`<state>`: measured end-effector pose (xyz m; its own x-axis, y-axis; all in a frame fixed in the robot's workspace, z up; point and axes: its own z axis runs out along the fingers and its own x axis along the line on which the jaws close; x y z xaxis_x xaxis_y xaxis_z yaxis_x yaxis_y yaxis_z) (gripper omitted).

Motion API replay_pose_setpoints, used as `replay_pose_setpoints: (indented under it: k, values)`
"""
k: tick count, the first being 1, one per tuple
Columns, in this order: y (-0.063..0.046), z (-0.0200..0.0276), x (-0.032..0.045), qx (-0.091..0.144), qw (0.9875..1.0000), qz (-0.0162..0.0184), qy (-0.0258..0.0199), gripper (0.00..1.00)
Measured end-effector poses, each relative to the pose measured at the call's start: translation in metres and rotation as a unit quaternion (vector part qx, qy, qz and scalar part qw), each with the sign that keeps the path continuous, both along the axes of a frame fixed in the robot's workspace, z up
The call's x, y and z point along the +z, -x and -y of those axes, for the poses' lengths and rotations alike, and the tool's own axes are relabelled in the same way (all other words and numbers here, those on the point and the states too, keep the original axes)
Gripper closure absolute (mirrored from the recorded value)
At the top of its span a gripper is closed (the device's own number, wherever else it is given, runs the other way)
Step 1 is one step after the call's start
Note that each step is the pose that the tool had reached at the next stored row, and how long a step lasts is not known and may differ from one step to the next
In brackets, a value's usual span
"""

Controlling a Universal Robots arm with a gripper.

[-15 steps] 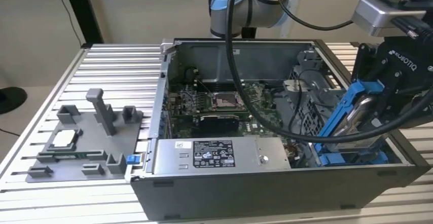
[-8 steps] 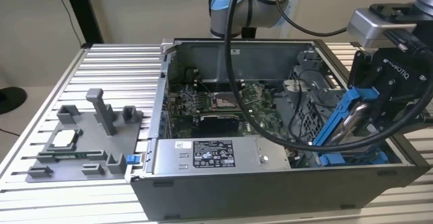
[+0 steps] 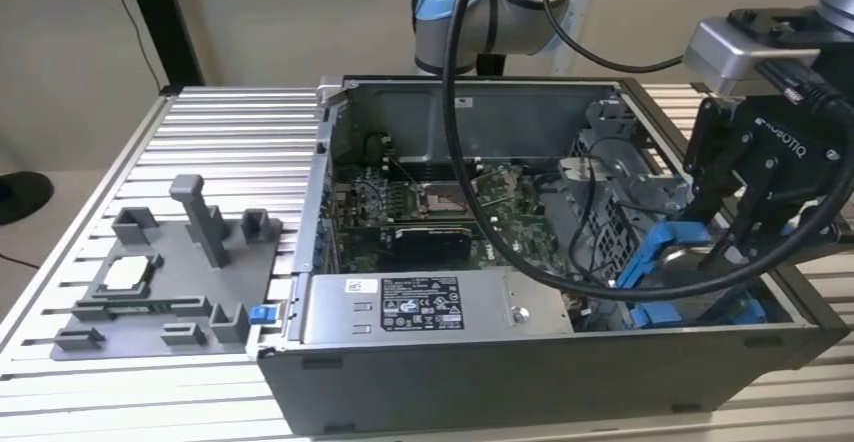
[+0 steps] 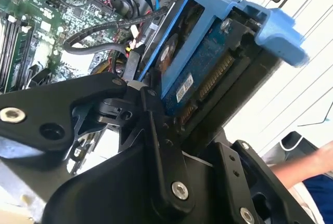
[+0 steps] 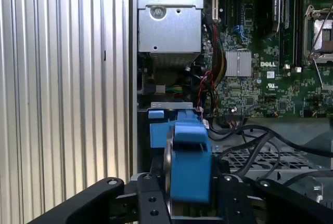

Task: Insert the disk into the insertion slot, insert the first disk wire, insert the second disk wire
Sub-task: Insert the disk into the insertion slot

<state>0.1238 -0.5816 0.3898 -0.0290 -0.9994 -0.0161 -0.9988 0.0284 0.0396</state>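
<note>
While the gripper [image 3: 727,242] hangs over the corner of the open computer case [image 3: 534,362] at the exterior view's right, its black fingers [image 5: 151,195] are clamped on the disk [image 4: 200,73], which is held on edge in its blue carrier. The disk sits near the grey insertion slot [image 3: 617,202], with black cables [image 5: 250,135] and the green motherboard [image 5: 260,78] close by.

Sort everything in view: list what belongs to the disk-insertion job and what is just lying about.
Job in hand:
- the disk, in its blue carrier, clamped in the gripper
- the insertion slot, at the exterior view's right inside the case

Lying about:
- grey fixture tray, outside the case
- silver box with a sticker
- motherboard
</note>
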Motion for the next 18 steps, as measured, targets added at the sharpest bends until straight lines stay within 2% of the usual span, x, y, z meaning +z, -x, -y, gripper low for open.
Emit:
replay_pose_setpoints:
  k: [13, 14, 18]
  values:
    - [0.0, 0.0, 0.0009, 0.0, 1.0, 0.0, -0.0002, 1.0]
    - [0.0, 0.0, 0.0016, 0.0, 1.0, 0.0, -0.0001, 0.0]
    - [0.0, 0.0, 0.0045, 0.0, 1.0, 0.0, 0.0, 0.0]
